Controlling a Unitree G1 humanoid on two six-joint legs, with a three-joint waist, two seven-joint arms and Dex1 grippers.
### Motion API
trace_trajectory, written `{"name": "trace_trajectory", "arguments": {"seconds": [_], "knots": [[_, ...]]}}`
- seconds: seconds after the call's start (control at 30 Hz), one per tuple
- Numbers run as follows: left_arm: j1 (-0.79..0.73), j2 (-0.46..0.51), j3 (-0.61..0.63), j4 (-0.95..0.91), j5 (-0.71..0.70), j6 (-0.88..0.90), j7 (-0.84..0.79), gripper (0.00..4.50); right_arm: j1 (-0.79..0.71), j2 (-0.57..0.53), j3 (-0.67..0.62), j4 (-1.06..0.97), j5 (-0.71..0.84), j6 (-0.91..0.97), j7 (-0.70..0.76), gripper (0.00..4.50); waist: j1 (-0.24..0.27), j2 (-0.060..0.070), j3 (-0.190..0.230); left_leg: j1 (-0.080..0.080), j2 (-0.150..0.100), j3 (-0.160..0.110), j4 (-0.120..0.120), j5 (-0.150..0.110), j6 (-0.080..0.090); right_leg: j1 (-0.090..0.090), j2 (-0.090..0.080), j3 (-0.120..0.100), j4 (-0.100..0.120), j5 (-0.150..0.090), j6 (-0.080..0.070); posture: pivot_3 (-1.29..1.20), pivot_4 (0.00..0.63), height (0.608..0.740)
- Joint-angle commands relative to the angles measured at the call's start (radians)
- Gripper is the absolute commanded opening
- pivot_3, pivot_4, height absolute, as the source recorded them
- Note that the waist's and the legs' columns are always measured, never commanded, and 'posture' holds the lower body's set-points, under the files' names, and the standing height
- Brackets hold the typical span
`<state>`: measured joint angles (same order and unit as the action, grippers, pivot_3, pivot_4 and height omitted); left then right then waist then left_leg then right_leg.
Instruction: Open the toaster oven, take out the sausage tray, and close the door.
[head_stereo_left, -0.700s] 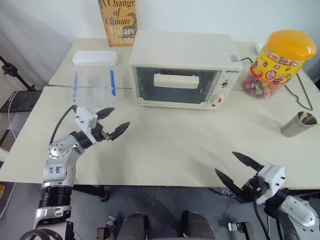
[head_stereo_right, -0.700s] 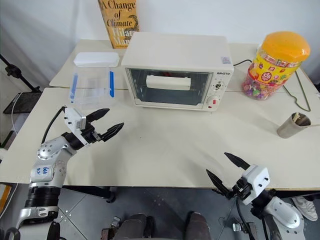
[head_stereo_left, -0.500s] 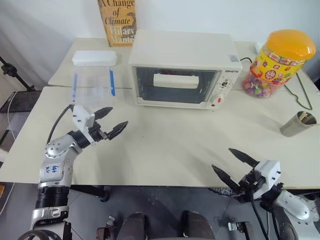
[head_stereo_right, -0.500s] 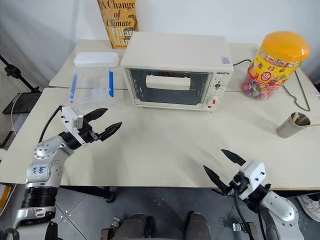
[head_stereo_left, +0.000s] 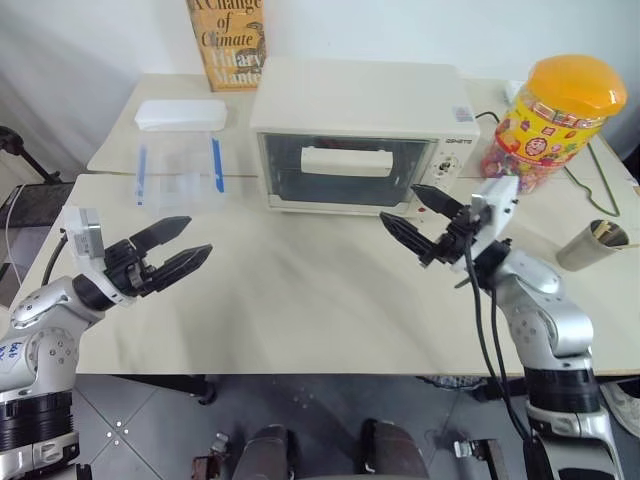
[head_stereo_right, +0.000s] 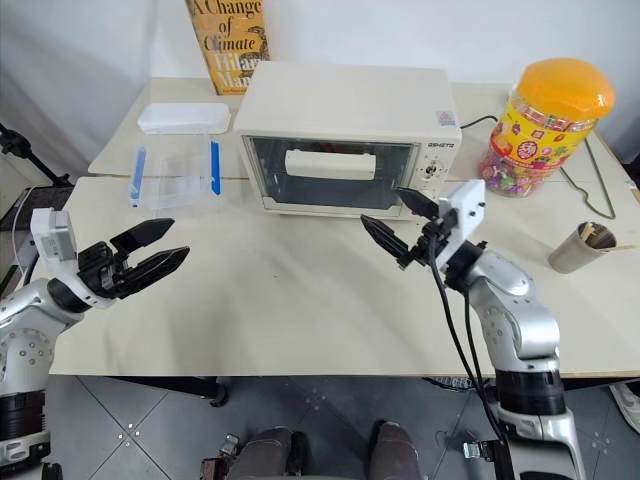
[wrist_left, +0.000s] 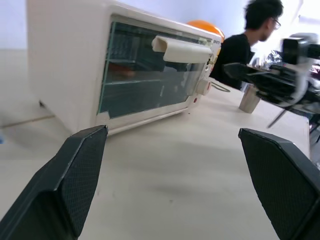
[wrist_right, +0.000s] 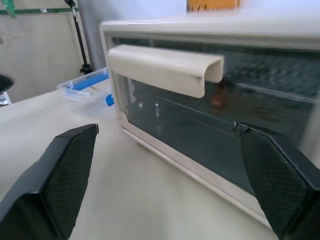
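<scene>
Head pair overhead; wrists low, sharing toaster oven (wrist_left: 125, 75).

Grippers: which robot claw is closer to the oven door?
The right gripper. It hovers open just before the toaster oven, by the door. The left gripper hangs farther off.

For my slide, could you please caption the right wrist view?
Open right gripper faces the closed door of the toaster oven.

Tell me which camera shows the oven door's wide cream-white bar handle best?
The right wrist view: the cream-white bar handle looms close and fully outlined against the glass. The left wrist view shows it at an angle, farther off; both eye views show it small from above.
</scene>
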<state>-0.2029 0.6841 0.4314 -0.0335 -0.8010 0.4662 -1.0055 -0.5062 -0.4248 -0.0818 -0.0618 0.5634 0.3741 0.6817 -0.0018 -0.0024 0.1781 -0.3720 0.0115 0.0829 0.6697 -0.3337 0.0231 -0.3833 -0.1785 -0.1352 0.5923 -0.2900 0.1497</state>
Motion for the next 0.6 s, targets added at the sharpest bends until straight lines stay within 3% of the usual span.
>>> {"name": "trace_trajectory", "arguments": {"seconds": [0.03, 0.37, 0.6], "knots": [[0.01, 0.007, 0.029, -0.052, -0.021, -0.002, 0.003, 4.46, -0.084, 0.015, 0.026, 0.043, -0.022, -0.007, 0.03, 4.5, -0.002, 0.0, 0.0, 0.0, -0.001, 0.001, 0.0, 0.0, 0.0, 0.0, 0.0, 0.0, -0.001, 0.0, 0.0, 0.0, 0.15, 0.74], [0.051, -0.032, 0.025, -0.092, -0.029, -0.013, 0.015, 4.46, -0.179, 0.086, 0.041, 0.116, -0.046, -0.083, 0.09, 4.5, -0.011, 0.0, 0.0, 0.0, 0.0, 0.008, 0.0, 0.0, 0.0, -0.005, 0.001, 0.003, 0.001, 0.0, 0.0, 0.0, 0.15, 0.74], [0.037, -0.036, 0.045, -0.074, -0.069, 0.016, 0.036, 4.46, -0.093, 0.029, 0.128, 0.054, -0.136, -0.299, 0.321, 4.5, -0.025, 0.0, 0.0, -0.001, 0.001, 0.01, -0.002, 0.0, 0.0, -0.008, 0.001, 0.003, 0.002, 0.0, 0.0, 0.0, 0.15, 0.74]]}}
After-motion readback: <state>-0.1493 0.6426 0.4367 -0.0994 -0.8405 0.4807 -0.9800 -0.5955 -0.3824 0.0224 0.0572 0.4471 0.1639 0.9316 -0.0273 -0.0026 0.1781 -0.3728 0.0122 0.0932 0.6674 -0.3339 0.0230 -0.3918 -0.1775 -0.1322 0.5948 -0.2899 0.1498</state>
